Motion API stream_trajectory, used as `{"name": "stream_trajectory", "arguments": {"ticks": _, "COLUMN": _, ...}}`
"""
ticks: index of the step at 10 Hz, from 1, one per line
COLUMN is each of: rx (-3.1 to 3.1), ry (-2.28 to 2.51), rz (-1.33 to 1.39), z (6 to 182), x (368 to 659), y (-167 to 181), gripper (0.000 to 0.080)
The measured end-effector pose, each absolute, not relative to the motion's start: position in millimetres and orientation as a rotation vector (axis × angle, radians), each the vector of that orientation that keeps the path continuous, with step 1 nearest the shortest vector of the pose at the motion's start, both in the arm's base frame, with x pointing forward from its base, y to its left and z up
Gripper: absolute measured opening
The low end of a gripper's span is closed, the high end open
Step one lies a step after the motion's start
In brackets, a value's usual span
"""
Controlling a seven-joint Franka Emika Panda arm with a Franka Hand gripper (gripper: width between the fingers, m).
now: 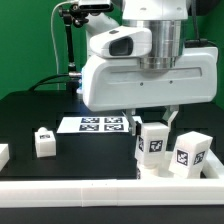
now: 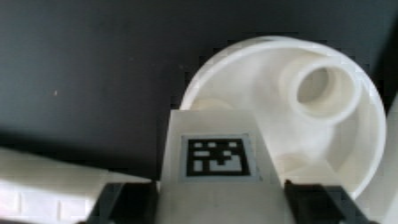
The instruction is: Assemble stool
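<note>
Tool (image 2: 221, 204) grips a tagged white leg (image 2: 217, 150) by its two sides, over the round seat (image 2: 285, 85).

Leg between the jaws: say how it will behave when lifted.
The leg looks like hard white moulded plastic, so probably stiff and light. Its smooth flat sides may slip in a loose grip. Chunky and square-sided, it should stand rather than roll.

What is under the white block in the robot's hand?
Under the leg in the hand lies the round white seat with a round hole. The leg covers the part right beneath it, so whether they touch cannot be seen.
</note>
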State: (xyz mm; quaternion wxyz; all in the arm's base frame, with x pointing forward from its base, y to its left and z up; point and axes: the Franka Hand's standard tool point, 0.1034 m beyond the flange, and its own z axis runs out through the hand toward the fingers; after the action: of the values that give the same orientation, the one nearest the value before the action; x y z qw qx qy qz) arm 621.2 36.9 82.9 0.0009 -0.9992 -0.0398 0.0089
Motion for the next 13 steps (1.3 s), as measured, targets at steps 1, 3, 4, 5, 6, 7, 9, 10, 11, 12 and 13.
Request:
{"name": "stream_trajectory", "arguments": {"ticks": 1, "rx": -3.134, "ry": -0.010, "rz": 0.026, "z": 82.9, "x": 621.4, "y": 37.8, "gripper": 0.0338}}
{"name": "stream_trajectory", "arguments": {"ticks": 3, "rx": -3.125, "ry": 0.197, "rz": 0.025, "z": 82.8, "x": 621.5, "y": 39.6, "gripper": 0.0338}}
{"name": "stream_trajectory", "arguments": {"ticks": 4, "rx": -3.119, "ry": 0.279, "rz": 0.026, "z": 82.7, "x": 621.5, "y": 40.0, "gripper": 0.0338}}
{"name": "stream_trajectory", "arguments": {"ticks": 5, "rx": -3.106, "ry": 0.385, "rz": 0.027, "z": 82.6, "x": 621.4, "y": 40.8, "gripper": 0.0338}}
{"name": "stream_trajectory", "arguments": {"ticks": 6, "rx": -3.087, "ry": 0.492, "rz": 0.029, "z": 82.5, "x": 621.3, "y": 41.9, "gripper": 0.0338}}
{"name": "stream_trajectory", "arguments": {"ticks": 7, "rx": -3.071, "ry": 0.568, "rz": 0.031, "z": 82.4, "x": 621.2, "y": 42.7, "gripper": 0.0338}}
{"name": "stream_trajectory", "arguments": {"ticks": 9, "rx": -3.012, "ry": 0.777, "rz": 0.029, "z": 81.9, "x": 621.5, "y": 43.6, "gripper": 0.0338}}
{"name": "stream_trajectory", "arguments": {"ticks": 10, "rx": -2.916, "ry": 0.966, "rz": 0.007, "z": 81.5, "x": 622.4, "y": 41.2, "gripper": 0.0338}}
{"name": "stream_trajectory", "arguments": {"ticks": 11, "rx": -2.854, "ry": 1.084, "rz": 0.001, "z": 81.5, "x": 622.2, "y": 40.7, "gripper": 0.0338}}
{"name": "stream_trajectory", "arguments": {"ticks": 12, "rx": -2.795, "ry": 1.186, "rz": 0.000, "z": 81.2, "x": 622.5, "y": 40.2, "gripper": 0.0338}}
{"name": "stream_trajectory", "arguments": {"ticks": 13, "rx": -2.721, "ry": 1.323, "rz": -0.001, "z": 81.1, "x": 623.3, "y": 41.2, "gripper": 0.0338}}
